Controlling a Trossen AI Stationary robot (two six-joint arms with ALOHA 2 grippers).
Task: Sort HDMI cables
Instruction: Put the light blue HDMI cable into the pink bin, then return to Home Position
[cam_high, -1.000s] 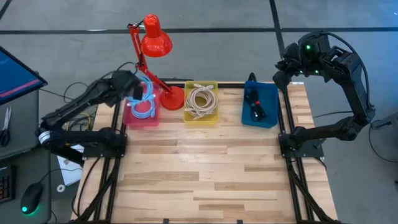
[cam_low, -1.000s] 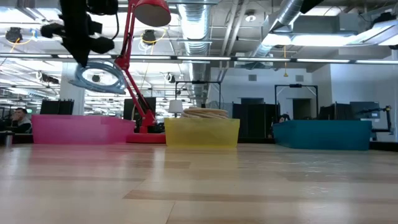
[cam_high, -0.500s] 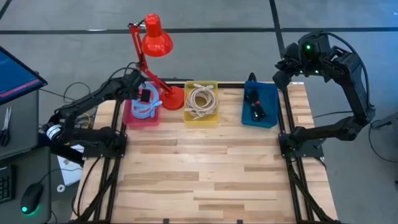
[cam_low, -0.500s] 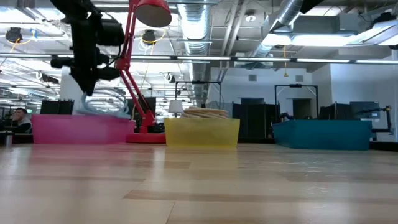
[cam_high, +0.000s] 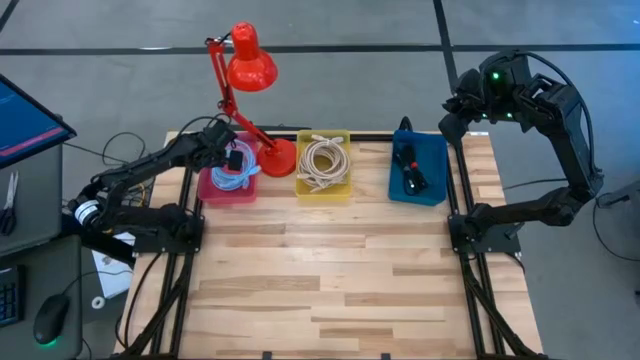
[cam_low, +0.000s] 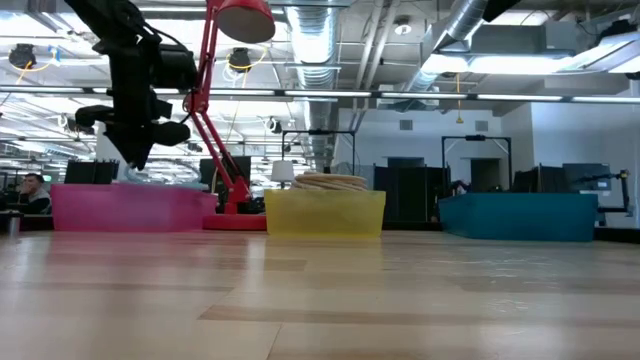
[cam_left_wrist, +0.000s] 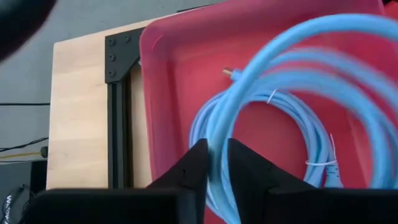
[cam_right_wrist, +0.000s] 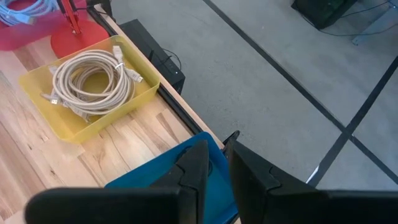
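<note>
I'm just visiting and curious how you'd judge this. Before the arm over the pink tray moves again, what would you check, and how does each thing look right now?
1. Light blue cable down inside the pink bin: not yet, its loops still stand up above the rim.
2. Left gripper clear of that cable: not ok, a blue strand runs between its fingers, which stand close together.
3. Beige cables settled in the yellow bin: ok.
4. Black cables in the blue bin: ok.
5. Right gripper out of the way: ok, it waits over the blue bin's far corner, holding nothing.
6. Red lamp clear of the left arm: cannot tell, they sit very close.
</note>
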